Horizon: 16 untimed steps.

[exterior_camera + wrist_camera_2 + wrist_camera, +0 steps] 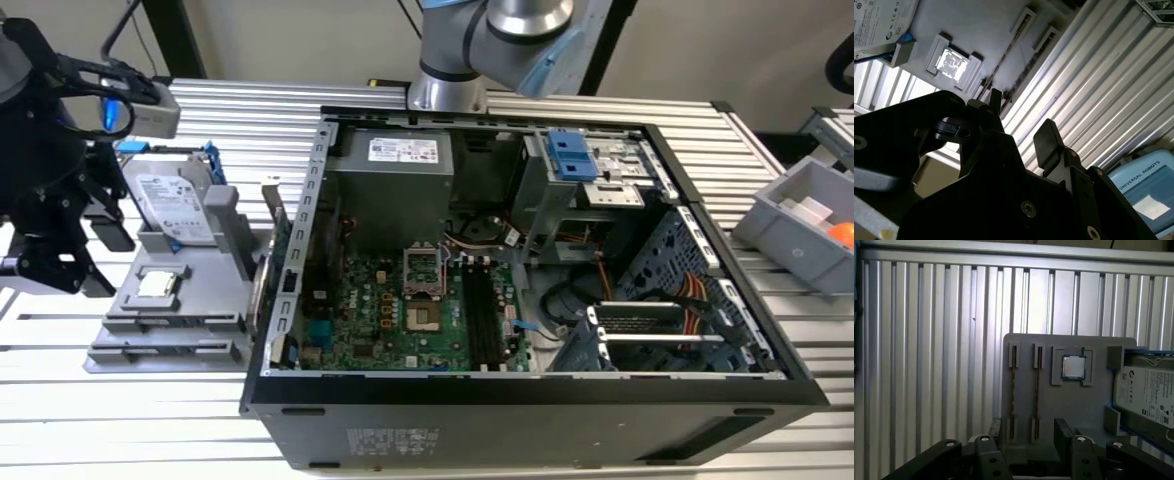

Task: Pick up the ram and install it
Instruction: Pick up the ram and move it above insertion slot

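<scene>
Ribbed aluminium table [120,420] carries an open PC case [534,425] and, at the exterior view's left, a grey parts holder [174,335] with a hard drive [171,205] and a processor chip [158,284]. In the first wrist view the ram [1014,390] sits as two sticks on edge in the holder's slots, just beside the chip. The gripper [1030,429] hangs over the holder, jaws apart with nothing between them.

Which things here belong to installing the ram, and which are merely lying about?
For the job: ram sticks in the grey holder; open gripper; long black slots on the motherboard.
Lying about: hard drive; processor chip; grey bin.
</scene>
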{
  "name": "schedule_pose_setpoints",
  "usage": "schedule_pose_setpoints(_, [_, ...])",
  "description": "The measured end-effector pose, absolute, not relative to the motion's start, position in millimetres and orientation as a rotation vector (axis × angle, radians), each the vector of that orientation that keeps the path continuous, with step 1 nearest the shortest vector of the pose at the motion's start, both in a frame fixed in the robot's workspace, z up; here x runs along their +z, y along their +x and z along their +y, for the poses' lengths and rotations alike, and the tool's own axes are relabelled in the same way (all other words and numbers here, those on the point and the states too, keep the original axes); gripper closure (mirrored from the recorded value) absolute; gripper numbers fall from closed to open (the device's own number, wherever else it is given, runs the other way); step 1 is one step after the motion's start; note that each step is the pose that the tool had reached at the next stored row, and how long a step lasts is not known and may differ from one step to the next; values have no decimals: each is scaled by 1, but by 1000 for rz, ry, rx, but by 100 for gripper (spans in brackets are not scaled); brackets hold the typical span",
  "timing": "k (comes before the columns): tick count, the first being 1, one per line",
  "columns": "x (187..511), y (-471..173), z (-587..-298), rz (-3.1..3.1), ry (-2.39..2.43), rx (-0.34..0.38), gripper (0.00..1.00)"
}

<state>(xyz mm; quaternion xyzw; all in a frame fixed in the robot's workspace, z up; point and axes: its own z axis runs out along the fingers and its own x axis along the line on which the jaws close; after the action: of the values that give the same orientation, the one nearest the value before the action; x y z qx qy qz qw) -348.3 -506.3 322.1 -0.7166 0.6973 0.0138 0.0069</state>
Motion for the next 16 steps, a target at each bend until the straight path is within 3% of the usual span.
schedule_pose_setpoints(16, [313,-348,-506,2182,-2242,42,0])
